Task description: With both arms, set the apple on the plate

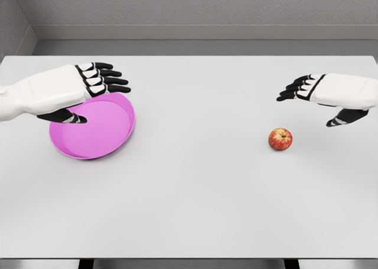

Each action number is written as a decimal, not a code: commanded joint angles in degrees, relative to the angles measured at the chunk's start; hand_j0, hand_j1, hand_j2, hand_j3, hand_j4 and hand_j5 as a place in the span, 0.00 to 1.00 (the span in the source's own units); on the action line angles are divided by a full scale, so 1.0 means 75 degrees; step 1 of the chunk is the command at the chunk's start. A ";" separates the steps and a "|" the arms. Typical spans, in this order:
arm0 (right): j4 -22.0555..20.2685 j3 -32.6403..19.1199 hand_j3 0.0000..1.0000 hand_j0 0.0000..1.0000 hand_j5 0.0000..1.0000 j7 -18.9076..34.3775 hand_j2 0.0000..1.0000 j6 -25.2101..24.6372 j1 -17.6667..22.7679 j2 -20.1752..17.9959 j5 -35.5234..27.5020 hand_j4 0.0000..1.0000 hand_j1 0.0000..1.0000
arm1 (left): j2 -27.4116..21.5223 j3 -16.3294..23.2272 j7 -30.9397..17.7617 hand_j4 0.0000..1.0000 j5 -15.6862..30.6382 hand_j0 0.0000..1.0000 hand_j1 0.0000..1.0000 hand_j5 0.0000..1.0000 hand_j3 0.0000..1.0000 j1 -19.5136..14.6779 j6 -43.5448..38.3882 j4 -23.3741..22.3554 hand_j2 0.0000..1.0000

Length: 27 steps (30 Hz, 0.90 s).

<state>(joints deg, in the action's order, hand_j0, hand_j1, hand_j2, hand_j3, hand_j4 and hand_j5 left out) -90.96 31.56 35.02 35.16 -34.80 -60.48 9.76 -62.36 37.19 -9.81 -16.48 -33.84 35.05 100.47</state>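
Note:
A red-yellow apple (280, 139) lies on the white table at the right of centre. A pink plate (100, 133) rests on the left side of the table. My left hand (97, 92) hovers over the plate's upper left rim, fingers spread, thumb over the plate's inside, holding nothing. My right hand (319, 101) floats above and to the right of the apple, fingers spread towards the left, apart from the fruit.
The white table (195, 204) spans the whole view, with its front edge near the bottom and a grey wall behind its far edge.

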 commanded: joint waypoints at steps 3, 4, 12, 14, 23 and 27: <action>-0.0036 0.0011 1.00 1.00 1.00 -0.0003 1.00 -0.0021 -0.0023 0.0002 -0.0036 1.00 1.00 | 0.0005 -0.0001 -0.0063 1.00 0.0041 1.00 1.00 1.00 1.00 0.0023 -0.0007 -0.0001 1.00; -0.0036 -0.0001 1.00 1.00 1.00 -0.0003 1.00 -0.0021 -0.0082 0.0002 -0.0036 1.00 1.00 | 0.0005 -0.0001 -0.0063 1.00 0.0041 1.00 1.00 1.00 1.00 0.0023 -0.0007 -0.0001 1.00; -0.0188 0.0070 1.00 1.00 1.00 -0.0003 1.00 -0.0021 0.0094 0.0013 -0.0433 1.00 1.00 | 0.0017 -0.0083 -0.0449 1.00 0.0041 1.00 1.00 1.00 1.00 0.0012 -0.0007 -0.0001 1.00; -0.0130 0.0070 1.00 1.00 1.00 -0.0003 1.00 -0.0021 0.0234 0.0013 -0.0972 1.00 1.00 | 0.0029 -0.0083 -0.0636 1.00 0.0041 1.00 1.00 1.00 1.00 0.0000 -0.0007 -0.0001 1.00; 0.0737 0.0867 1.00 1.00 1.00 -0.0003 1.00 -0.0021 0.0270 0.0130 -0.1758 1.00 1.00 | 0.0029 -0.0165 -0.0707 1.00 0.0041 1.00 1.00 1.00 1.00 0.0000 -0.0007 -0.0001 1.00; 0.1441 0.1183 1.00 1.00 1.00 -0.0003 1.00 -0.0281 0.0199 0.0575 -0.1665 1.00 1.00 | 0.0029 -0.0177 -0.0707 1.00 0.0041 1.00 1.00 1.00 1.00 0.0000 -0.0007 -0.0013 1.00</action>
<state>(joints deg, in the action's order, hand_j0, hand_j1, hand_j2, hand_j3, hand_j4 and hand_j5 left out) -82.75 38.99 35.02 33.85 -33.31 -57.72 -2.55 -62.08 35.99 -15.12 -16.54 -33.84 35.08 100.40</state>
